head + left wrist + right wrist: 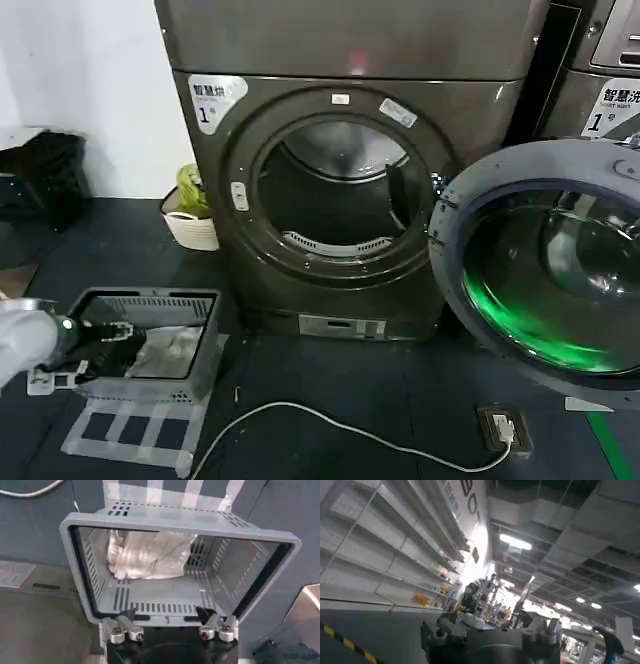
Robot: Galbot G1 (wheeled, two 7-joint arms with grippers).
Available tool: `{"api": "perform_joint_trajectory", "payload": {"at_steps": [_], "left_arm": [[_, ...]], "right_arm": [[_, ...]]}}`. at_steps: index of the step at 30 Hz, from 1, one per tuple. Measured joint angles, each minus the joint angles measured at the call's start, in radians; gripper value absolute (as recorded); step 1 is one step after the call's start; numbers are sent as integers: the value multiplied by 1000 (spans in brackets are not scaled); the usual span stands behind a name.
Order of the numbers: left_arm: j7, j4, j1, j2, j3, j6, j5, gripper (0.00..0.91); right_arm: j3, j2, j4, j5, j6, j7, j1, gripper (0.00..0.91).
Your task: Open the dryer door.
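Note:
The dryer point(480, 110), grey-bronze with a "1" sticker point(212, 100) and a small red light point(357, 66), stands at centre. The dryer door point(540, 260) hangs swung wide to the right, its grey inner rim and dark glass with a green reflection facing me, and the drum opening point(340, 190) is exposed. My left gripper point(125, 330) point(167, 615) is open low at the left, over the near rim of a grey basket, holding nothing. In the right wrist view, my right gripper point(490, 625) is open and points up at a ceiling and shelves.
The grey slotted basket point(205, 330) point(165, 525) on the floor holds a pale cloth point(145, 555). A white bucket point(190, 228) sits left of the dryer. A white cable point(330, 425) runs to a floor socket point(503, 427). A second grey machine point(610, 60) stands behind the door.

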Motion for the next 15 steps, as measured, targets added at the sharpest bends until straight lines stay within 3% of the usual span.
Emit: {"api": "perform_joint_trajectory", "payload": {"at_steps": [15], "left_arm": [[1,101,-120,-56,64,-13,46,907]], "right_arm": [[0,3,-5,0,15,-15,-1,907]]}}
